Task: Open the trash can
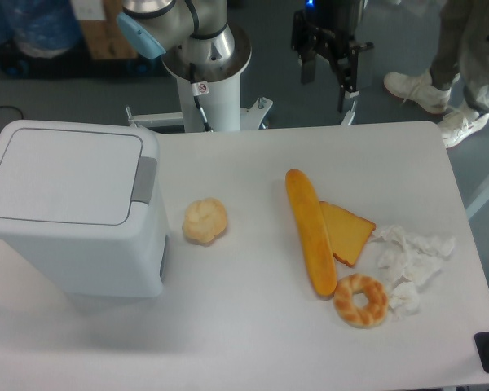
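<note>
The trash can [73,208] stood at the surface's [253,342] left end, lid closed. The tool [332,77] hung beyond the far edge, fingers apart, empty. Approach not begun; next move likely requires pressing the grey button strip [144,180].

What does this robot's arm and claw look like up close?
The arm is a thick silvery-grey tube with a light blue cap at one joint, set on a white column that bears a small red-and-white sticker. The claw is black, with two straight fingers and a small blue light above it.
</note>
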### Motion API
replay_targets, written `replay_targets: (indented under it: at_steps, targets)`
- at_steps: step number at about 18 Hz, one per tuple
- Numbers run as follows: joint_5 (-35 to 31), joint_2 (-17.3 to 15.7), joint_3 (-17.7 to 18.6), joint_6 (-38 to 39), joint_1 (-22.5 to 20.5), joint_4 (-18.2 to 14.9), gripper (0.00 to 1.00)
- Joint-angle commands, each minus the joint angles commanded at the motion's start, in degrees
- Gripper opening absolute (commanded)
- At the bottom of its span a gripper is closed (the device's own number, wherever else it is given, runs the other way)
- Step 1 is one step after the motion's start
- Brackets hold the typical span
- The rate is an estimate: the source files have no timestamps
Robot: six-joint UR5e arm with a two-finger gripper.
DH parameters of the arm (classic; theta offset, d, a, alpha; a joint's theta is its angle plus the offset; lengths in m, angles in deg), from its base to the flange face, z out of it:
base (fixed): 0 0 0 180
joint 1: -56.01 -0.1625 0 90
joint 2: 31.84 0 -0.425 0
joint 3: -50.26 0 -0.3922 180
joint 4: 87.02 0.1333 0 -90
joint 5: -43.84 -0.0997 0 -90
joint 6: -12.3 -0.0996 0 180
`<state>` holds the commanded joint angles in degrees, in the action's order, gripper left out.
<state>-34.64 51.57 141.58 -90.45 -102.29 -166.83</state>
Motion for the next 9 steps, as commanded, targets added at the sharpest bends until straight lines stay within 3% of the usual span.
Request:
replay_targets:
  at_steps: [9]
  targets:
    - [0.26,-0.18,-0.26,3.16,0.44,0.18,1.00]
